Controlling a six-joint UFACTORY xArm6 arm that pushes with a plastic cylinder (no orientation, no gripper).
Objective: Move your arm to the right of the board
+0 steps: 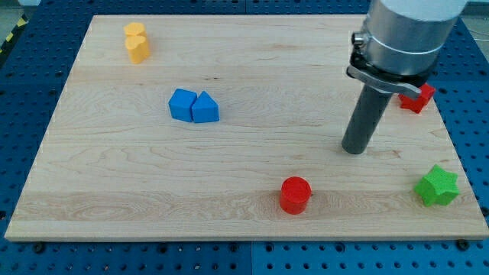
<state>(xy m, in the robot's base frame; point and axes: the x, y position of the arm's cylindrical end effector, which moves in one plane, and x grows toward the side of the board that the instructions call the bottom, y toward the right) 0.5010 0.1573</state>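
My tip (pixel 354 148) rests on the wooden board (pixel 114 176) in its right part. A red cylinder (pixel 295 194) lies below and to the left of the tip, apart from it. A green star block (pixel 437 186) sits at the lower right, right of the tip. A red block (pixel 417 98) at the right edge is partly hidden behind the arm. Two blue blocks (pixel 193 106) touch each other left of centre. Two yellow blocks (pixel 137 42) stand together at the upper left.
The arm's grey body (pixel 409 34) fills the upper right of the view. Blue perforated table (pixel 30 84) surrounds the board on all sides.
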